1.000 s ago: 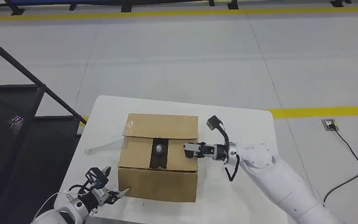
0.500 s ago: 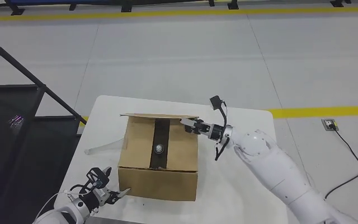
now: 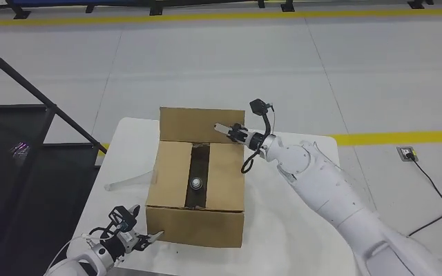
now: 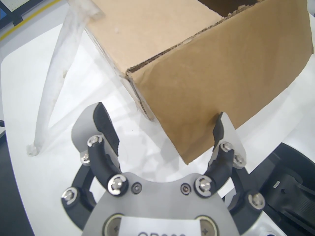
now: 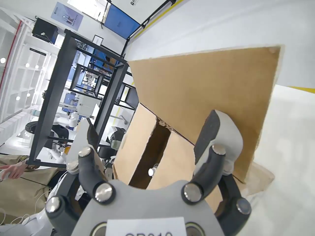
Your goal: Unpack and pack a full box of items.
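White worktop [image 3: 131, 152] takes up the lower middle of the top view, with the cardboard box [image 3: 200, 207] sitting left of centre on it. Its far flap [image 3: 200, 124] is folded open outward, while the two side flaps lie flat with a dark gap between them. A clear strip [image 3: 128, 181] trails off the box's left side onto the worktop. The right jaws sit at the far flap's right part, spread wide and gripping nothing (one pad [image 5: 209, 133] right by the cardboard). The left jaws, lower left, gape empty near the box's front corner. A small round-topped item [image 3: 197, 183] shows in the gap.
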You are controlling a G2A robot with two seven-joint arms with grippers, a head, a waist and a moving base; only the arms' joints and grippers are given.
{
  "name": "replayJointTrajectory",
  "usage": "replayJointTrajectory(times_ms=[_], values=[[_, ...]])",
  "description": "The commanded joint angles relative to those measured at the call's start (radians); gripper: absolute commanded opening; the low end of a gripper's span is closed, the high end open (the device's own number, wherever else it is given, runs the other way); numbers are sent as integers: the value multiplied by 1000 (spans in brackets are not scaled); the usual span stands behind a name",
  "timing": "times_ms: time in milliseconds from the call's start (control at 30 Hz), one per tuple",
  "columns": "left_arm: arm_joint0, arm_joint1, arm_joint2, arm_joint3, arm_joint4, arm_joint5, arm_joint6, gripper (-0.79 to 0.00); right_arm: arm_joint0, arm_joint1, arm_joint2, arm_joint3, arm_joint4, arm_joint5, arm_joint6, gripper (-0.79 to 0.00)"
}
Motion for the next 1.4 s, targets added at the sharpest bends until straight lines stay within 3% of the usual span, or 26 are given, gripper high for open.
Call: replayJointTrajectory(times_ms=[0,300,467,633,733,1000,1133,1367], values=[[2,1,0,-1,-3,5,2,0,18,-25,-15,59,5,5,11,0],[1,3,12,-1,-8,16,4,0,55,-103,-31,228,10,-70,-4,0],[14,4,-10,-18,-50,44,38,0,44,-111,4,218,69,-252,64,0],[43,6,-64,-44,-110,55,68,0,25,-107,26,132,93,-317,171,0],[53,5,-96,-45,-155,103,70,0,3,-104,32,69,131,-285,276,0],[1,-4,-107,19,-248,295,-8,0,3,-104,32,69,131,-285,276,0],[-18,-7,-87,30,-260,313,0,0,-30,-110,12,26,104,-200,315,0],[23,-9,-85,-30,-233,317,59,0,-30,-160,-23,61,128,-97,357,0]])
